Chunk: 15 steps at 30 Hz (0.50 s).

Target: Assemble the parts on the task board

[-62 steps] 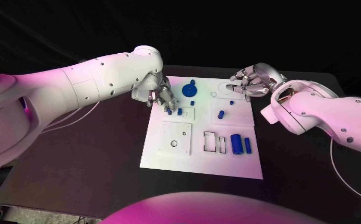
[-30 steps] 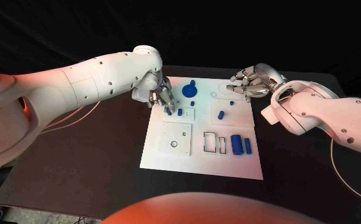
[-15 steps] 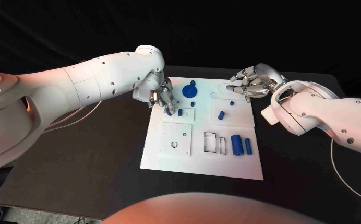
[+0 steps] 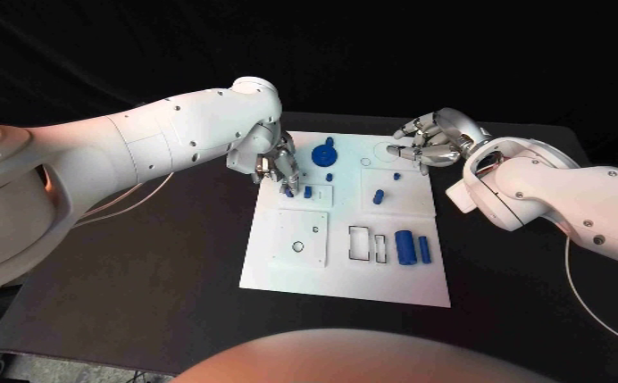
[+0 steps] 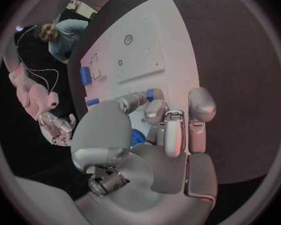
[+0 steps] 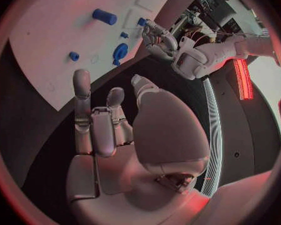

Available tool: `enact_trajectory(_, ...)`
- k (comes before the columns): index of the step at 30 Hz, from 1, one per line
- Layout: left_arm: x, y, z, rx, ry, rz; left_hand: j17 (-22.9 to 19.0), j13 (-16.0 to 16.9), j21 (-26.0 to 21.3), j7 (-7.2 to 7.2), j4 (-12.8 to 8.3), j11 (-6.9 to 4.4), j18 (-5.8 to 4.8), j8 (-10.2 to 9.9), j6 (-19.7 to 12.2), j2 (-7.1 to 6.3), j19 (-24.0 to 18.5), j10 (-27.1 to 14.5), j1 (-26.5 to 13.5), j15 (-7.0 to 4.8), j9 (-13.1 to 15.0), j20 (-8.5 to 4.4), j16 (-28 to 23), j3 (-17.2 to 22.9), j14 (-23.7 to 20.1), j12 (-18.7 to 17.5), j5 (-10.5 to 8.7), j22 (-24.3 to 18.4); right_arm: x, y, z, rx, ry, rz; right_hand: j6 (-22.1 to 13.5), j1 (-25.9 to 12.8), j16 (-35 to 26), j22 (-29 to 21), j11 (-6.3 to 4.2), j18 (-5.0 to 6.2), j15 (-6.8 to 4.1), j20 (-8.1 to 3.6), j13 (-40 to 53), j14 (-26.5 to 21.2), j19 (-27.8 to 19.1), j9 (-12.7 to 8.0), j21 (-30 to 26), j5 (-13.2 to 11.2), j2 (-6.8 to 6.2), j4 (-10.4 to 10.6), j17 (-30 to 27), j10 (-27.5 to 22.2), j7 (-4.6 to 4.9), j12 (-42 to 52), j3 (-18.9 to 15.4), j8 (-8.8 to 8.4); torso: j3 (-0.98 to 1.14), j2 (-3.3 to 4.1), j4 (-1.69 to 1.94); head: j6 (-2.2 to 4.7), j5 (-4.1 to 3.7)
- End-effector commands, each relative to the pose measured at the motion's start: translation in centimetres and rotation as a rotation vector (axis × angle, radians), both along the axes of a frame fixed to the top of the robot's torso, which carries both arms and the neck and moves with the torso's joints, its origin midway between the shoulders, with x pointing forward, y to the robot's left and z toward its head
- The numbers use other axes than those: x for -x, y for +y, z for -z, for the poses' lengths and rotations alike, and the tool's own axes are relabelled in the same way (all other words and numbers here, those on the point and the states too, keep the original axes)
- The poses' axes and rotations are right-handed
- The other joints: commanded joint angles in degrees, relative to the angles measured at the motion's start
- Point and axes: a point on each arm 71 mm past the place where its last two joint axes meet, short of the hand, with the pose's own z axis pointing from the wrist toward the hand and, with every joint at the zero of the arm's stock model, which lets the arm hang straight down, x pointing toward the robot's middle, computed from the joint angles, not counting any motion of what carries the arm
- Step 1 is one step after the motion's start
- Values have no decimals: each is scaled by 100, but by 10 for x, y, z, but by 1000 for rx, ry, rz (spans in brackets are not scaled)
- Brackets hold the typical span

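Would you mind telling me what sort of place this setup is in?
Probably a robotics lab or test cell: a black table before a dark backdrop, a white task board with small blue parts, and cabling beside the arms.

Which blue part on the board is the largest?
The thick blue cylinder at the task board's near right; every other blue piece is smaller.

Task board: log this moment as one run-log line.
left hand: fingertips down at small blue part | right hand: curled, holds nothing | task board: flat
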Motion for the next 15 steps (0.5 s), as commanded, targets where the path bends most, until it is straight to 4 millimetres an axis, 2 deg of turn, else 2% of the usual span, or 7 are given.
enact_trajectory(1,3,4,9,-39,14,0,1510,-3,-40,11,146,-2,-86,-69,-3,-133,7,-47,-244,6,-32,24,21,-182,596,11,-154,10,1,1,0,6,-4,-13,-37,-66,-34,-5,-3,67,-8,-6,-4,-19,-33,-5,-20,37,2,5,-9,-38,17,11,41,27,2,1,0,0,-1)
enact_trajectory(3,3,4,9,-39,13,-2,1510,6,-48,28,304,11,-87,-120,15,-186,12,-56,-408,14,-48,27,21,-364,596,18,-197,16,1,1,0,6,-4,-13,-37,-66,-34,-5,-3,67,-8,-6,-4,-19,-33,-5,-20,37,2,5,-9,-38,17,11,41,27,1,1,-1,-2,-1)
enact_trajectory(6,3,5,9,-40,13,-3,1510,0,-64,35,389,17,-86,-157,25,-234,13,-68,-481,19,-53,31,21,-494,596,16,-319,17,1,1,0,6,-5,-13,-37,-66,-34,-5,-3,67,-8,-6,-4,-19,-33,-5,-20,37,2,5,-9,-38,17,11,41,27,1,2,-2,-4,-4)
enact_trajectory(15,3,7,9,-39,11,-7,1510,-3,-77,43,490,26,-85,-191,40,-270,15,-80,-539,24,-52,36,21,-632,596,14,-433,23,0,1,0,7,-5,-12,-41,-70,-39,-6,-2,67,-7,-5,-15,-23,-33,-6,-23,38,-1,5,-19,-45,18,6,40,28,4,0,-3,-5,-1)
